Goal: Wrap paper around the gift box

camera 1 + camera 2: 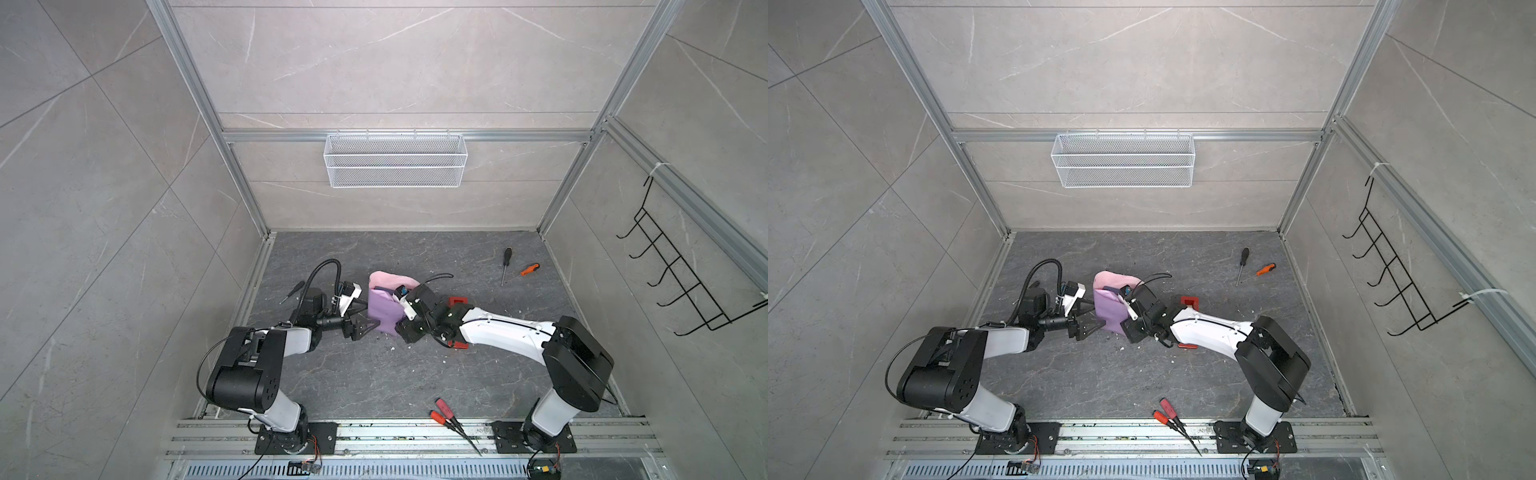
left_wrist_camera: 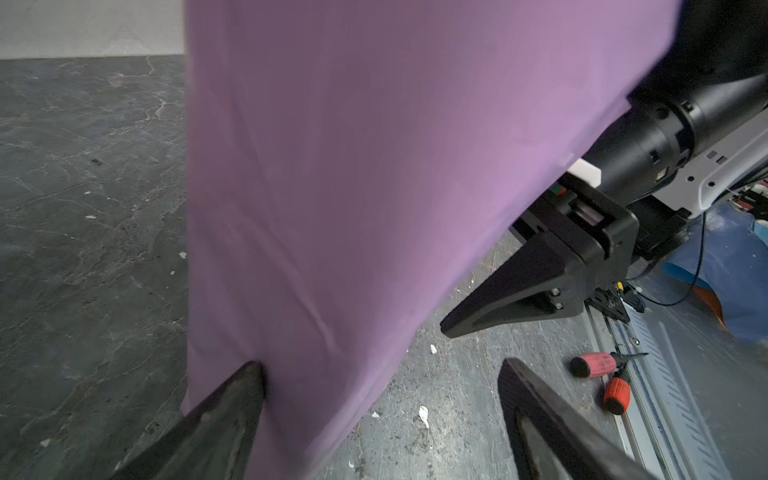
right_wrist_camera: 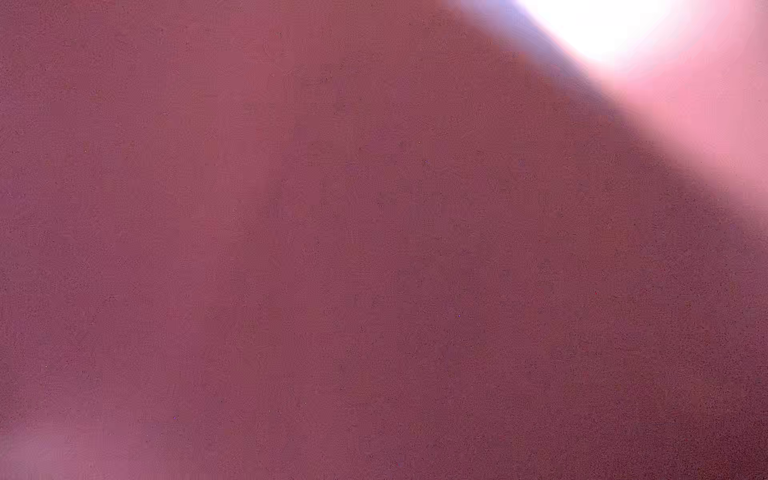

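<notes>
**Paper stands on edge between both grippers, box almost hidden**

Look at the middle of the dark grey marbled tabletop (image 1: 374, 374). There you find the thin creased sheet of paper (image 1: 384, 309), lilac face towards you and a pale pink fold curling over its far end. Between the pink and the lilac, in a top view, a narrow dark navy strip shows. This appears to be the small gift box (image 1: 1109, 287), and the paper covers the rest of it.

Your left gripper (image 1: 371, 316) stands wide open at the sheet's left edge, holding nothing. In the left wrist view one black finger (image 2: 232, 411) touches the lilac face and the other is clear of it.

Your right gripper (image 1: 402, 328) reaches in from the opposite side. One black finger (image 2: 511, 291) shows just beside the sheet's edge and the other is behind the paper, so you cannot tell whether it grips. The right wrist view is filled by blurred pink paper (image 3: 374, 249).

A red tape dispenser (image 1: 457, 300) sits partly behind the right arm. Two red-handled screwdrivers (image 1: 444, 409) lie near the front rail.
</notes>
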Tool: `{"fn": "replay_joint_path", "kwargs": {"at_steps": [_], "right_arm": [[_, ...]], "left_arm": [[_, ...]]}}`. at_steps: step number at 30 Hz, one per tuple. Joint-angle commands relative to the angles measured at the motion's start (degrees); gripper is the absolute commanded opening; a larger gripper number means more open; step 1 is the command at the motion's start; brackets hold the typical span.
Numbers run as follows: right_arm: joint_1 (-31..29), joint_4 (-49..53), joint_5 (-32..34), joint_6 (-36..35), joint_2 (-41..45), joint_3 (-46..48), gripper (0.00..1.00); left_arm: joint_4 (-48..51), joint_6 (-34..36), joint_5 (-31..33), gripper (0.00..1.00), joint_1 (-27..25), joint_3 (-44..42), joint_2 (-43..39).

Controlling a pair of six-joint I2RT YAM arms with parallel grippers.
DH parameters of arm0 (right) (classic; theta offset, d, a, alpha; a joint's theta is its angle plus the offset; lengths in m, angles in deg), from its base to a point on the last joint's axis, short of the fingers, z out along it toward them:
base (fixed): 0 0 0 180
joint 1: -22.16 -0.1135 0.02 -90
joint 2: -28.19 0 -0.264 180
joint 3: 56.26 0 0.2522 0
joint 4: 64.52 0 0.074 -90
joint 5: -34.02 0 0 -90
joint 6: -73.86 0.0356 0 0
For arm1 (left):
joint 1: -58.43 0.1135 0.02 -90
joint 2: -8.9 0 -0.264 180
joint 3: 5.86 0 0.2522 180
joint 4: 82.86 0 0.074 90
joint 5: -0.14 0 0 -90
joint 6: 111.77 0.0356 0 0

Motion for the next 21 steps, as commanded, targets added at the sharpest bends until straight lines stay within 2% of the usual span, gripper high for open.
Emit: {"fn": "replay_joint_path", "kwargs": {"at_steps": [1, 5, 8, 9, 11, 14, 18, 19, 21], "right_arm": [[-2.4, -3.4, 6.1, -0.8, 1.1, 1.8, 0.65], [-3.6, -1.2, 7.3, 1.2, 3.0, 2.4, 0.70], [-3.6, 1.9, 4.6, 4.1, 8.1, 3.2, 0.73], [-3.6, 3.3, 3.4, 4.8, 10.2, 3.4, 0.74], [-3.6, 6.1, 2.4, 5.9, 13.6, 3.7, 0.75], [-3.5, 13.6, 2.6, 7.6, 18.4, 1.8, 0.75], [-2.7, 25.6, 3.2, 9.8, 21.0, -7.4, 0.73], [-2.2, 28.8, 3.3, 10.2, 20.0, -10.8, 0.70], [-1.7, 34.7, 1.8, 10.7, 16.6, -19.7, 0.56]], "left_arm": [[-1.1, 1.8, -5.7, 0.93, 1.0, -0.8, -2.7], [1.6, -2.3, -7.3, 1.00, 2.6, 0.6, -6.8], [2.7, -8.5, -5.2, 1.00, 5.3, 3.2, -10.4], [6.2, -9.0, -4.4, 1.00, 6.7, 4.8, -11.5], [15.8, -9.0, -2.0, 1.00, 8.8, 9.1, -13.0], [37.0, -6.7, 0.1, 0.99, 9.9, 17.5, -14.9], [59.5, -4.4, 2.7, 0.96, 9.8, 30.7, -16.0], [64.0, -3.8, 3.1, 0.94, 9.8, 34.1, -15.7], [71.0, -5.0, 4.9, 0.90, 9.7, 40.3, -14.7]]}}
